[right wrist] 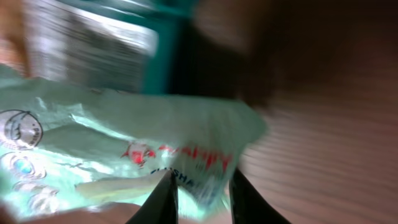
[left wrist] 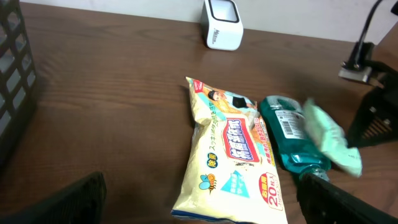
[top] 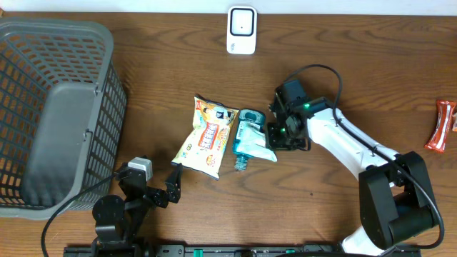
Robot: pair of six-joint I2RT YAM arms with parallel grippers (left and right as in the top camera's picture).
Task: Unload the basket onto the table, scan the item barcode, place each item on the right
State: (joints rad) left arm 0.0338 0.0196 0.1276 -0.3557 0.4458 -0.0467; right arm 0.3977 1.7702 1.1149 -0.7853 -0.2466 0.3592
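The step in hand looks like the pickup of the packet [top: 255,148], which lies mid-table across the bottle [top: 249,121], just right of the bag [top: 207,135]. The right gripper [top: 273,137] has its fingers narrowly parted about the packet's right edge; whether they pinch it cannot be told. The left gripper [left wrist: 204,186] hangs wide open at the near edge, holding nothing. The next move calls for a sure hold, then a lift to the scanner [top: 241,30] at the far side, barcode facing it.

Blurred green packet [right wrist: 124,143] between tool [right wrist: 202,188] tips; teal bottle [right wrist: 165,68] beyond.
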